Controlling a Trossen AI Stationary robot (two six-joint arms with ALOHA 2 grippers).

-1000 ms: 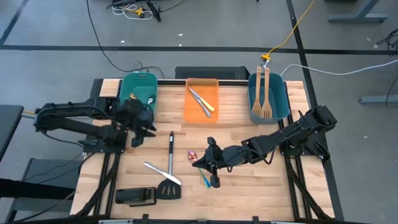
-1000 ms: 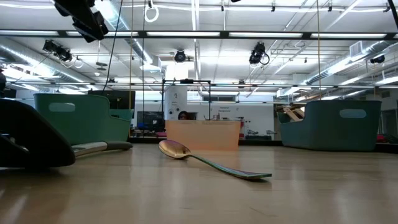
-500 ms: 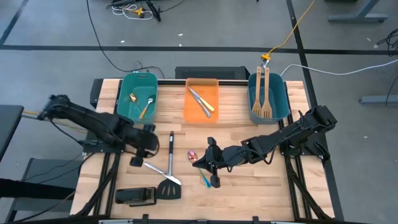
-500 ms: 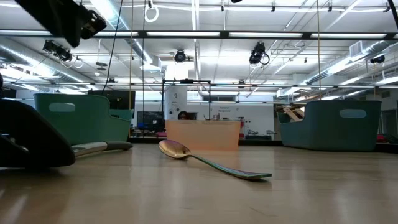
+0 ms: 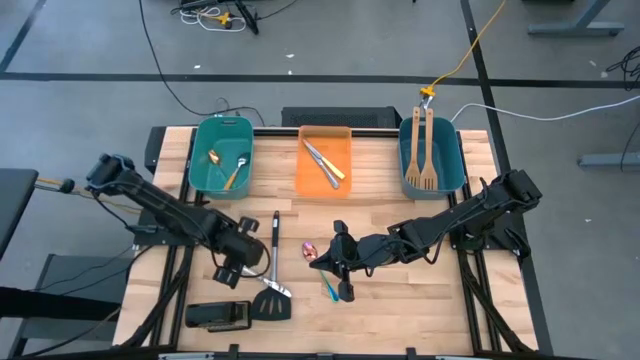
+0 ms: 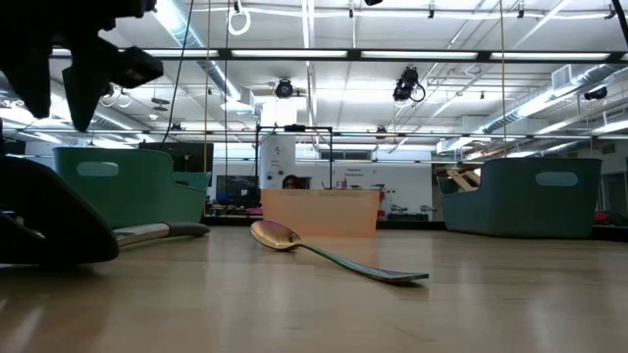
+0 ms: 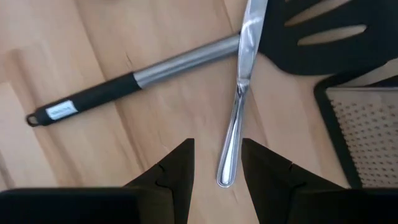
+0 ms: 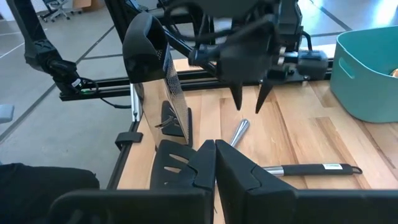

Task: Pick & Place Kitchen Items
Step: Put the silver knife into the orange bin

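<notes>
Left claw (image 5: 229, 275) swung from teal bin (image 5: 222, 155) to above knife (image 7: 239, 102), seemingly lower.

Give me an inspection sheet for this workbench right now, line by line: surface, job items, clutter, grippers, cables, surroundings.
Surface: wooden table, bare in places.
Job's things: silver knife lying across the black spatula; spoon loose on the table; wooden spatulas in the right teal bin; cutlery in the orange bin and the left teal bin.
Clutter: black block near the front left edge.
Grippers: left gripper open, above the knife's handle end; right gripper shut, raised over mid-table.
Cables: yellow cable and dark leads on the floor behind the table.
Surroundings: large hall with ceiling lights; a person's head in the background.
</notes>
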